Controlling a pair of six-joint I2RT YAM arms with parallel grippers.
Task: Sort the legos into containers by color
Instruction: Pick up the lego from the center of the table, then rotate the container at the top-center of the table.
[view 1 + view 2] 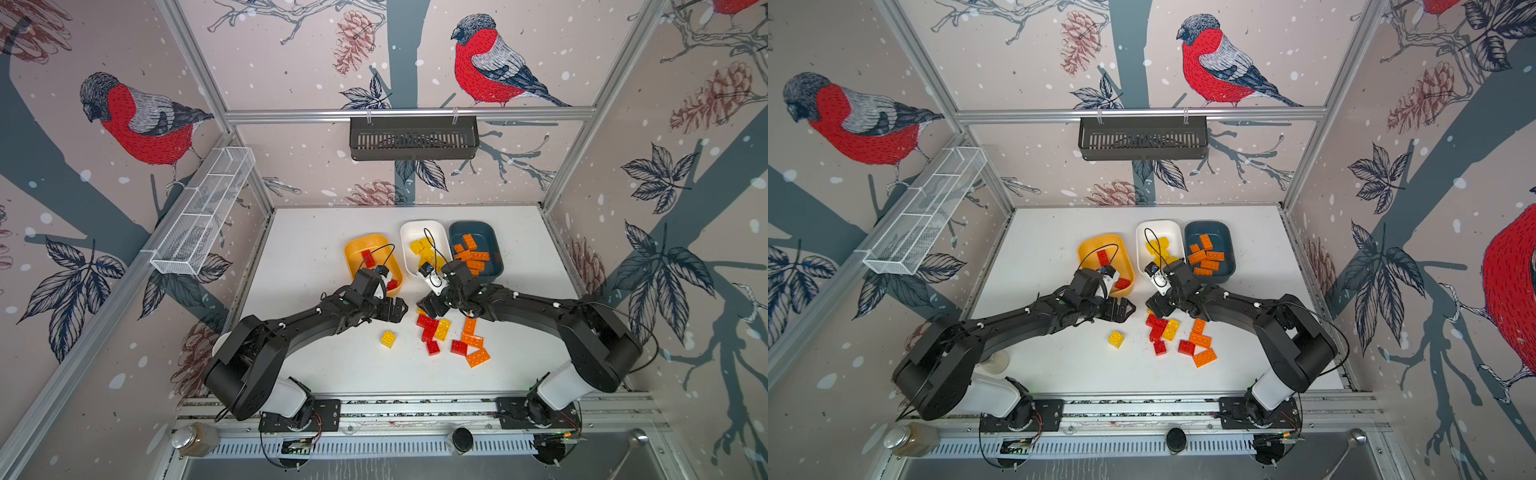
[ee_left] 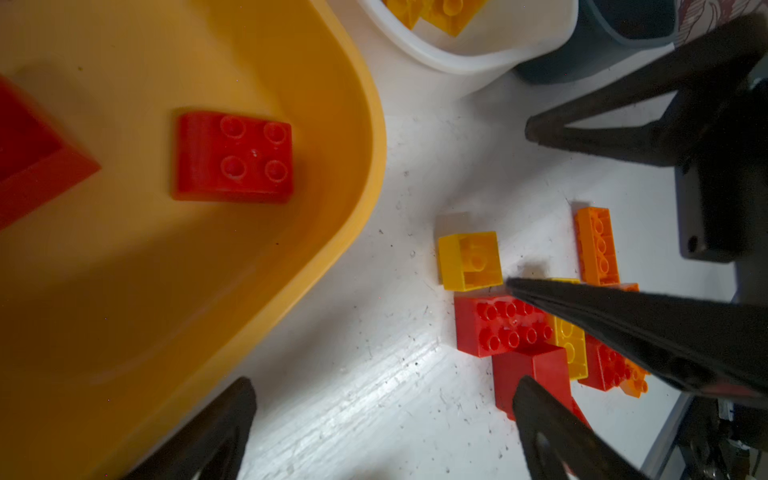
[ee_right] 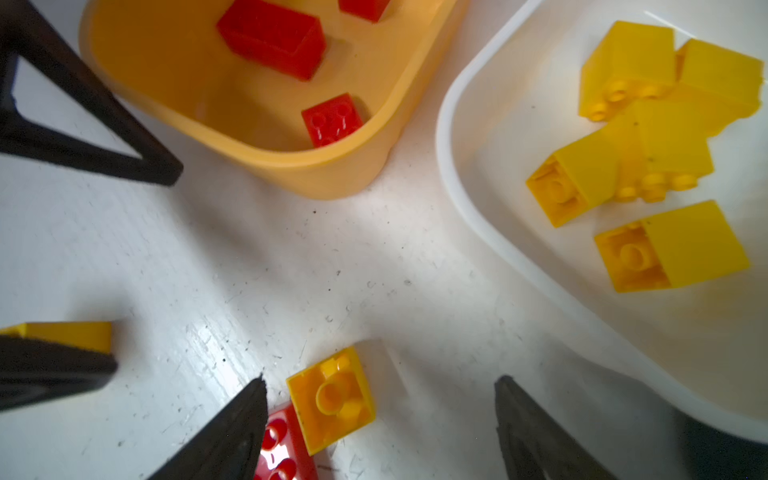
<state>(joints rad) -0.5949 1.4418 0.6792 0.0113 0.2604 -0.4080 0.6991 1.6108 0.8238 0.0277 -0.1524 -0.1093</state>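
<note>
Three shallow, glossy plastic trays with rounded corners stand in a row at the back of the scuffed, speckled white counter (image 1: pixel 307 257). The yellow-orange tray (image 1: pixel 350 254) holds red studded bricks (image 1: pixel 368 257), the white tray (image 1: pixel 405 235) holds yellow bricks (image 1: pixel 417 247), and the dark teal tray (image 1: pixel 482 233) holds orange bricks (image 1: pixel 471 253). Nearer the arms a lone yellow square brick (image 1: pixel 388 338) sits on the counter. Apart from it lies a loose jumble of red, yellow and orange bricks (image 1: pixel 459 347), several of them touching.

The left wrist view shows a red four-stud square brick (image 2: pixel 232 160) lying studs up inside the yellow-orange tray. The right wrist view shows a small yellow brick (image 3: pixel 332 399), hollow side up, which the top views barely show. It lies on the counter between the right jaws, close to one jaw and clear of the other. Those jaws are spread and grip nothing. The left jaws are spread wide and empty over bare counter beside the yellow-orange tray's corner.

The black left arm (image 1: pixel 291 324) and right arm (image 1: pixel 536 303) reach in from the near rail, elbows flared outward. Their wrists are bent so the two sets of jaws face each other at mid-counter without touching.
</note>
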